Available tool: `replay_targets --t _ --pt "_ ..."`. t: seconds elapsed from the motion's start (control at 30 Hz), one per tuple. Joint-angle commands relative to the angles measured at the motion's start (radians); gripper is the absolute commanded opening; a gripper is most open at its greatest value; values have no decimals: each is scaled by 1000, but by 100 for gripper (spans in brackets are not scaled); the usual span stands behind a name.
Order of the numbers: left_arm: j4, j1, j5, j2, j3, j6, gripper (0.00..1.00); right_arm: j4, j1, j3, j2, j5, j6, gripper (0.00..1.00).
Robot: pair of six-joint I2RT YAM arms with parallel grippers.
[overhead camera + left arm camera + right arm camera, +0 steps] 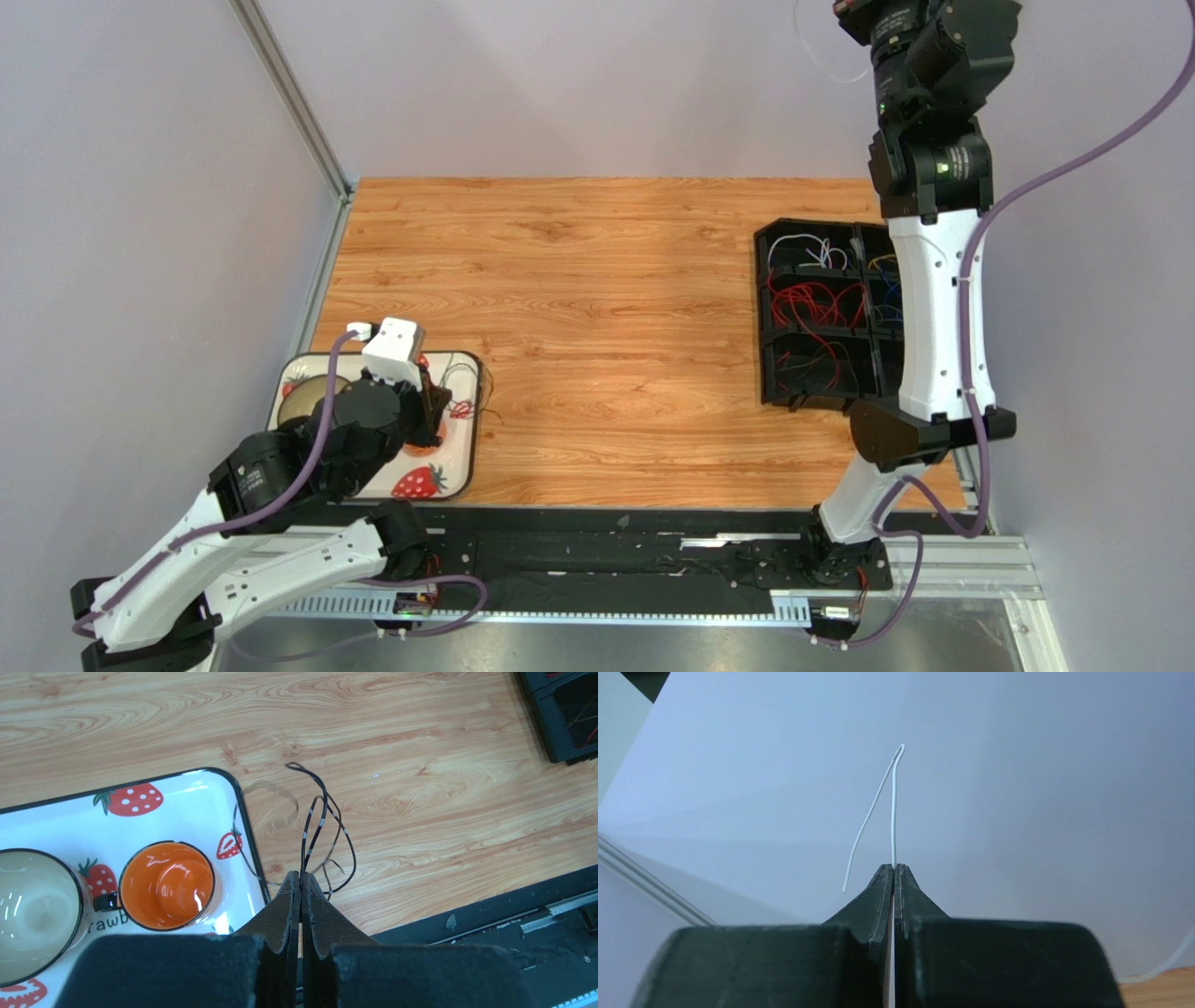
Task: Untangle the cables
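My left gripper (301, 876) is shut on a thin dark cable (309, 822) with white bands. The cable loops out over the wood just past the right rim of the strawberry tray (242, 801). In the top view this gripper (432, 415) hangs over the tray's right edge. My right gripper (894, 867) is shut on a thin white cable (893, 805) that bends over and hangs free in front of the wall. That arm is raised high at the back right (919, 84). More cables, red (811, 301), white (805, 254) and blue, lie in a black compartment box (769, 315).
The strawberry tray holds an orange cup (166, 884) and a beige bowl (31, 913). The black box stands at the table's right side under my right arm. A black rail (631, 560) runs along the near edge. Walls close in left and back.
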State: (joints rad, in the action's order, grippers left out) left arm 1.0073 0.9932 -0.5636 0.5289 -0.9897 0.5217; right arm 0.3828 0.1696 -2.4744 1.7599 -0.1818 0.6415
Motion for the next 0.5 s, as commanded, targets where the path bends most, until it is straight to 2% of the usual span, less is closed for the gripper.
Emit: replay_targets --t 0.0,0.13,0.47 --pt "-6 -2 -19 -9 -3 4 0 -105 -5 110 -112 -105 -115 0" --pt "-7 -2 -13 -9 -3 1 0 -111 -7 227 -178 -160 -205 0" --pt "-10 -2 -10 -7 -1 0 0 -108 -24 383 -321 -326 -374 0"
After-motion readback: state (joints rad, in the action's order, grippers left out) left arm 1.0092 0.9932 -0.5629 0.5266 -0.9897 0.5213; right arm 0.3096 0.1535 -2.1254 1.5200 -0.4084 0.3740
